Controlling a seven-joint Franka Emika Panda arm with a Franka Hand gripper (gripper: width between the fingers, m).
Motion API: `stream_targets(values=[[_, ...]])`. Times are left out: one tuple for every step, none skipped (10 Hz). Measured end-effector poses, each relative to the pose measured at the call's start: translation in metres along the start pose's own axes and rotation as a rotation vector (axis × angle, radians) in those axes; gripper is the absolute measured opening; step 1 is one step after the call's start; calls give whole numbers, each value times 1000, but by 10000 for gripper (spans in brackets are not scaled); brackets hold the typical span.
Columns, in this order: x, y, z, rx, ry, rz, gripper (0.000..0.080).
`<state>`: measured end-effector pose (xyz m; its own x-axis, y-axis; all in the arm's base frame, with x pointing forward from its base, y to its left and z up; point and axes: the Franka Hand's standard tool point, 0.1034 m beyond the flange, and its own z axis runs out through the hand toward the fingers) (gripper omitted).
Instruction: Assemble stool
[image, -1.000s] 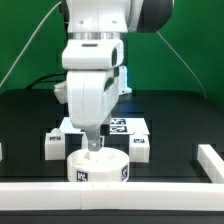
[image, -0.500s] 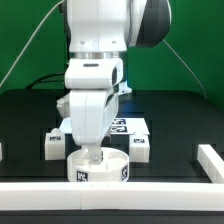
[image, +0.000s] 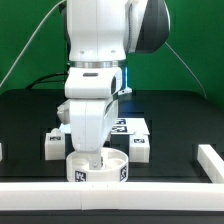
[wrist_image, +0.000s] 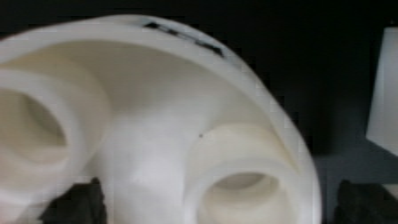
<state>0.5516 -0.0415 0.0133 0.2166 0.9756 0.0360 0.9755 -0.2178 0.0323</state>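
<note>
Counted on the black tabletop (image: 180, 115): one round white seat (image: 112, 170), lying at the front, just behind the long white wall strip (image: 150, 193). Two square tags countable on its outer wall, one toward each side.

Two blocky white legs in plain sight. First leg (image: 54, 145) lying behind the seat toward the exterior view's left, near it but apart. Second leg (image: 140, 149) lying behind the seat toward the exterior view's right, also apart. Any further legs behind the arm: cannot tell.

One marker board (image: 133, 126) farther back, flat, partly covered by the arm. One more white strip (image: 210, 160) at the exterior view's right edge, well apart from the seat.

One arm (image: 95, 60), upright over the seat. One hand (image: 95, 155), down astride the seat's wall, released, fingers spread wide, grasping nothing. Touching the seat or not: cannot tell.

From the wrist, close up and blurred: the same seat (wrist_image: 169, 110) filling most of the picture, with two round sockets counted in its face.
</note>
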Motion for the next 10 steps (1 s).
stream_targets(values=[[-1,0,1,2,0,2,650],[-3,-1,1,3,-1,5,534],[-3,-1,1,3,-1,5,367],[-3,-1,1,3,-1,5,367],[-3,-1,1,3,-1,5,321],[-3,-1,1,3,-1,5,321],[-3,-1,1,3,-1,5,321],[-3,-1,1,3,-1,5,321],[-3,-1,1,4,-1,5,321],[2,1,0,7,0,-2,321]])
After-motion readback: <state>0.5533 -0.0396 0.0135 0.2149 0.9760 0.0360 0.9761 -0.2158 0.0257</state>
